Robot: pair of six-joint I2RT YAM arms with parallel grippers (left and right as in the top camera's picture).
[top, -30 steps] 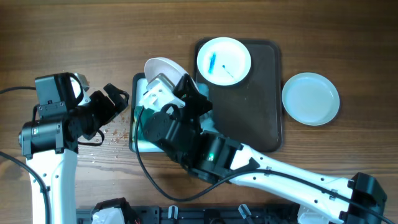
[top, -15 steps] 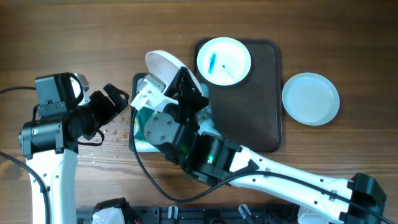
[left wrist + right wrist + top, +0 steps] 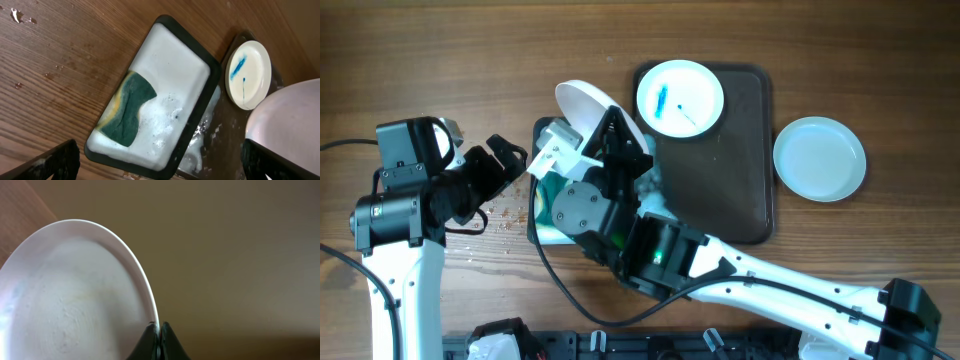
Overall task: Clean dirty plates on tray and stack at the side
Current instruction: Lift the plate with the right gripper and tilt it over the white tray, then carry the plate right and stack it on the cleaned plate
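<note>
Pinching the rim of a white plate [image 3: 75, 305], the right gripper [image 3: 159, 331] has its two dark fingertips pressed together on the plate's edge. This plate hangs off the table, steeply tilted, above the far end of the soap basin [image 3: 216, 66] and just beside the left edge of the dark brown tray [image 3: 720, 185]. In the right wrist view its face is white with a faint cloudy film and carries no coloured marks.

The soap basin is a black-rimmed rectangular dish with a white floor and a few suds. A green sponge [image 3: 132, 107] with a yellow backing lies on the white floor toward one end. Suds and wet patches have spilled onto the tray next to the basin's rim.

A second plate, the blue-streaked plate [image 3: 680, 97], sits flat in the far left corner of the tray, with one broad blue smear and a thinner blue line across its white face. The rest of the tray is bare.

A clean white plate [image 3: 819, 158] rests alone on the wooden table [image 3: 470, 50], just to the right of the tray.

The left gripper [image 3: 508, 160] hovers left of the basin with its fingers spread wide and nothing between them. Small drops of water are scattered on the wood below it.
</note>
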